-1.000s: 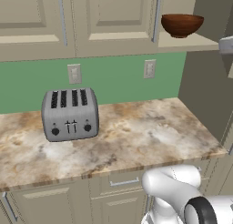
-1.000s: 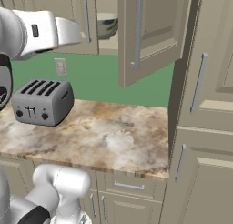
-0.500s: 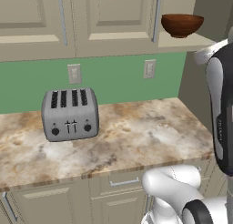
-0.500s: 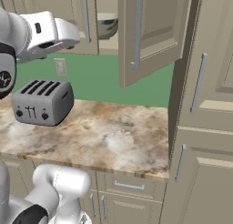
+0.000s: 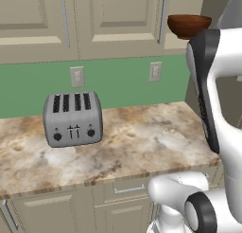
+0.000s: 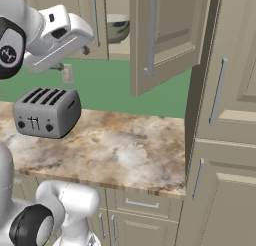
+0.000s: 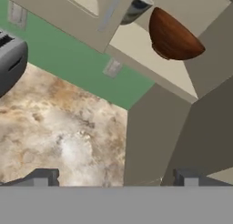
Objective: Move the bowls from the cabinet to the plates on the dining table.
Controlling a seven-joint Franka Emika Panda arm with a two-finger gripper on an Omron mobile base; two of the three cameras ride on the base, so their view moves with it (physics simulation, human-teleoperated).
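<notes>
On the stone worktop (image 5: 142,142), at about nine o'clock in the left base view, stands a grey four-slot toaster (image 5: 73,118), with two wall outlets on the green backsplash behind it. Toward one o'clock of that view the reddish-brown bowl (image 5: 189,25) sits upright on the shelf of the cabinet (image 5: 118,23), and the white arm rises along the three o'clock edge in front of the open compartment.

From the right base view, the toaster lies at nine o'clock and the gripper (image 6: 86,50) hangs at eleven o'clock, above the toaster and well short of the shelf. Just past it, near twelve o'clock, the grey-white bowl (image 6: 117,30) rests inside the cabinet, partly hidden by the door frame. An open cabinet door (image 6: 165,37) swings out at one o'clock, and a tall beige unit fills the three o'clock side.

Through the hand view, the toaster's end shows at nine o'clock and the reddish-brown bowl at one o'clock, the grey-white one peeking out beside it at twelve. Both finger tips (image 7: 43,176) stand spread wide apart at the bottom, grasping nothing.
</notes>
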